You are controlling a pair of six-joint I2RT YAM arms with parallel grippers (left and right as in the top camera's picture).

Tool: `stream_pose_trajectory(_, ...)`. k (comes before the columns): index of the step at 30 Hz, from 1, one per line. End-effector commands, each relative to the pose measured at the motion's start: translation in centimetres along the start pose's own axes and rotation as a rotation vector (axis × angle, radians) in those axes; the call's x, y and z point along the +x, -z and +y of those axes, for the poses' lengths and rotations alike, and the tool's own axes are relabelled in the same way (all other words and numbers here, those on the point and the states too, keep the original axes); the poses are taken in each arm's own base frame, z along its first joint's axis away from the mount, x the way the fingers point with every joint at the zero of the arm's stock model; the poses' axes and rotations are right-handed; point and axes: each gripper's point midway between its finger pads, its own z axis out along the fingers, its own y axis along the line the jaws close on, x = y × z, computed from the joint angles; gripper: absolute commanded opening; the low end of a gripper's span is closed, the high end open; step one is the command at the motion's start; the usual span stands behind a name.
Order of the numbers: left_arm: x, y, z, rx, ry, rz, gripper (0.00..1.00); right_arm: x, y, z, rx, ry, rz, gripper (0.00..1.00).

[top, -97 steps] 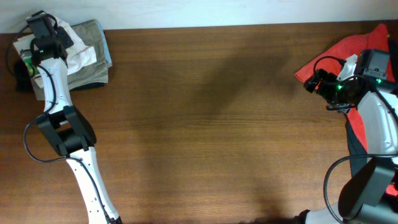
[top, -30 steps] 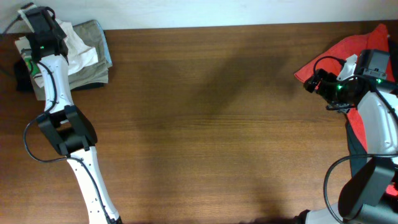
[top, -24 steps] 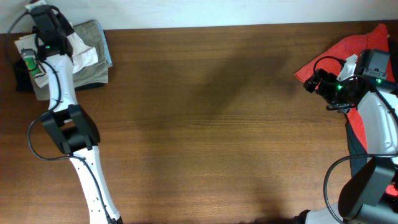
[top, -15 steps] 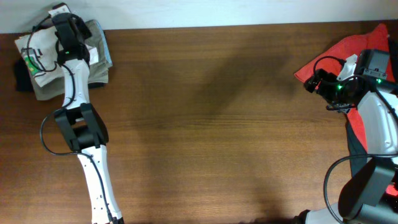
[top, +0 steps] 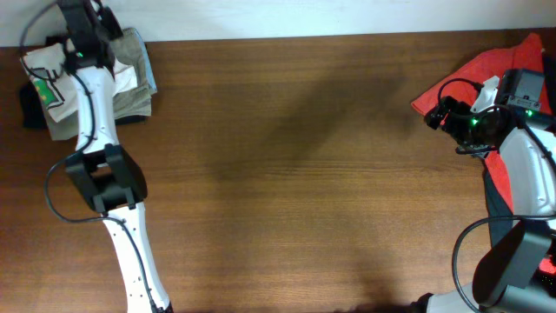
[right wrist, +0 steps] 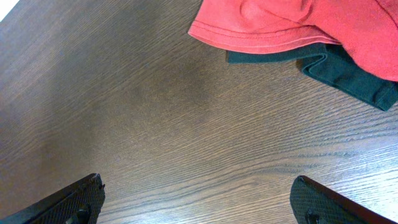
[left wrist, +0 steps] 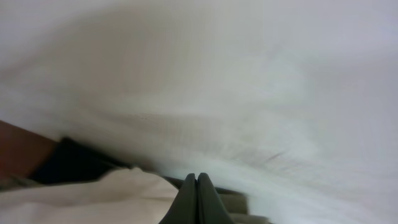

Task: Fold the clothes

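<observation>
**Left claw** (left wrist: 197,198): my two fingers are pressed flat together, and I see nothing between them. A pale, blurred surface that I cannot identify fills most of the wrist view. Seen from overhead, my left arm reaches to the far left corner of the table (top: 287,174), over the pile of clothes. There the white shirt (top: 48,65) lies crumpled, its green patch (top: 40,88) facing up, against a khaki garment (top: 135,61). A dark garment (top: 29,109) shows at the pile's left edge.

**Right claw** (right wrist: 196,183): my fingers are spread wide and hold nothing. They hover above bare wood near a red garment (right wrist: 280,25), which overlaps a dark green garment (right wrist: 348,71) at the table's far right corner.
</observation>
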Motion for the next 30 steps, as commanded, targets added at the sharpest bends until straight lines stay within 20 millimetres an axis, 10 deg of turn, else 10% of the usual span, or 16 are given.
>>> stream_pose_trajectory(1, -8.0, 7.2, -1.1, 0.044, -0.015, -0.048, 0.27, -0.9, 0.8, 0.4, -0.001, 0.013, -0.032, 0.99)
stream_pose_trajectory(3, -7.0, 9.4, -1.0, 0.036, -0.022, 0.053, 0.44, -0.9, 0.8, 0.4, -0.001, 0.013, -0.032, 0.99)
stream_pose_trajectory(8, -0.3, 11.2, 0.1, -0.006, -0.040, 0.345, 0.04, -0.9, 0.8, 0.4, -0.001, 0.012, -0.031, 0.99)
stream_pose_trajectory(22, 14.7, 1.3, 4.1, -0.133, 0.040, 0.516, 0.01, -0.9, 0.8, 0.4, -0.001, 0.012, -0.031, 0.99)
stream_pose_trajectory(30, 18.9, -1.1, -2.3, 0.100, 0.074, 0.540, 0.01, -0.9, 0.8, 0.4, -0.001, 0.013, -0.032, 0.99)
